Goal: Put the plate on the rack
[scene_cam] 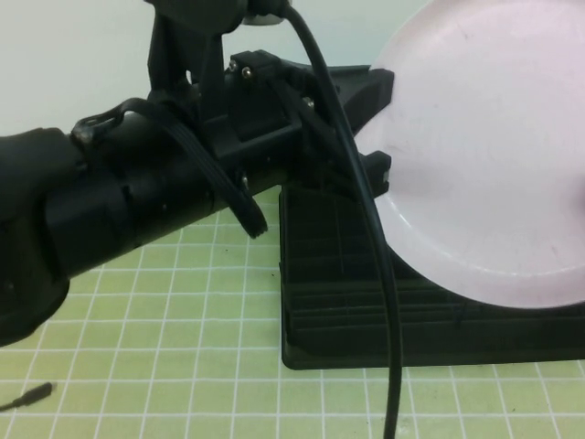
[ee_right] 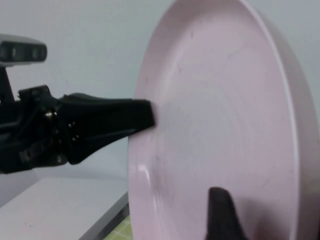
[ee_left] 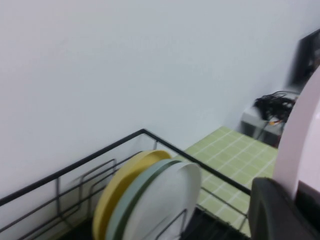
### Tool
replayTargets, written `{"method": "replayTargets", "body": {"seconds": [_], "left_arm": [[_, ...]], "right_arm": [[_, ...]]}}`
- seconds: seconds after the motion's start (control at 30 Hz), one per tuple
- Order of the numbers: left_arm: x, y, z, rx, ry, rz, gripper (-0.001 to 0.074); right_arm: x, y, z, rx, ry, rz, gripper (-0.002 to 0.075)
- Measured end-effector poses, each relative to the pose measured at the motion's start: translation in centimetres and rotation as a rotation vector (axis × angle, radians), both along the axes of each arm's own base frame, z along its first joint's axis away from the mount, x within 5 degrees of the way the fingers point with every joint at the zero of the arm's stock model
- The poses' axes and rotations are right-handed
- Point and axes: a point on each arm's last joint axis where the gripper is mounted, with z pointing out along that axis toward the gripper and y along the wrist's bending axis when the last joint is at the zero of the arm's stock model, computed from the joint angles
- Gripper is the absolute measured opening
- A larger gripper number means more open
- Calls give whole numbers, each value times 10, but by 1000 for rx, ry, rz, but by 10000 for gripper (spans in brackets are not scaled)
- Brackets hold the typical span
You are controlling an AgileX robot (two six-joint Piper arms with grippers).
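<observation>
The left gripper (scene_cam: 377,128) reaches in from the robot's left and sits above the near end of the rack (scene_cam: 338,302). Its fingers (ee_right: 125,117) are clamped on the rim of the pink plate (scene_cam: 494,146), one on each face. The pink plate stands upright on edge in the air, lifted clear of the green-checked worktop (scene_cam: 183,366) and not resting in any slot. In the high view it fills the right side and covers part of the rack's right half.

The left wrist view shows the rack's black wire frame (ee_left: 75,165) with three plates standing side by side in it: a yellow plate (ee_left: 125,182), a green plate (ee_left: 150,180) and a white plate (ee_left: 172,197) (the white one is nearest the camera). The pink plate's edge (ee_left: 302,135) rises beside one black finger (ee_left: 275,210) and is apart from those three.

The right gripper (ee_right: 222,215) is close against the pink plate's hollow face, opposite the side that the left gripper holds. Two dark fingers of it show, but whether it is open or closed cannot be told. A black cable (scene_cam: 388,302) hangs from the left arm down across the rack.
</observation>
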Motion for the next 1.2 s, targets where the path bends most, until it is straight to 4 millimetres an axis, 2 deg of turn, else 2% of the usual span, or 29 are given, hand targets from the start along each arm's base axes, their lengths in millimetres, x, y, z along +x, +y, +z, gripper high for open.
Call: {"method": "replayTargets", "body": {"seconds": [0.2, 0.3, 0.4, 0.5, 0.53, 0.57, 0.6, 0.63, 0.8, 0.9, 1.0, 1.03, 1.13, 1.17, 1.2], "left_arm": [[-5, -5, 2, 12, -51, -79, 3], [-9, -9, 2, 38, -112, -145, 62], [-11, -10, 3, 53, -149, -181, 225], [-13, -12, 3, 49, -151, -205, 469], [-13, -12, 3, 47, -152, -212, 335], [-14, -12, 3, 46, -153, -219, 401], [-15, -13, 9, -47, -103, -227, 576], [-14, -12, 5, 44, -158, -218, 574], [-16, -12, 19, 18, -195, -219, 539], [-16, -11, 27, 3, -212, -215, 482], [-13, -6, 29, 9, -210, -152, 359], [-12, -3, 31, 11, -210, -116, 296], [-9, 11, 36, 12, -205, 21, 90], [-10, 26, 44, 5, -209, 137, 17], [-8, 24, 42, 14, -204, 137, 2]], "right_arm": [[4, 3, -4, 6, 24, 50, 148], [4, 3, -4, 6, 24, 50, 120], [4, 3, -4, 4, 23, 50, 119], [4, 3, -4, -4, 15, 50, 118], [4, 3, -4, -20, 4, 42, 118], [5, 2, -3, -36, -8, 26, 118], [6, 1, -3, -50, -15, 8, 118], [8, -1, -2, -67, -25, -18, 118], [17, -15, 23, -126, -103, -202, 118], [21, -22, 45, -204, -199, -297, 118], [28, -29, 62, -323, -284, -386, 118], [32, -30, 66, -389, -308, -407, 117], [44, -31, 68, -631, -365, -396, 117], [49, -30, 67, -705, -379, -374, 116], [55, -28, 66, -768, -385, -342, 116]]}}
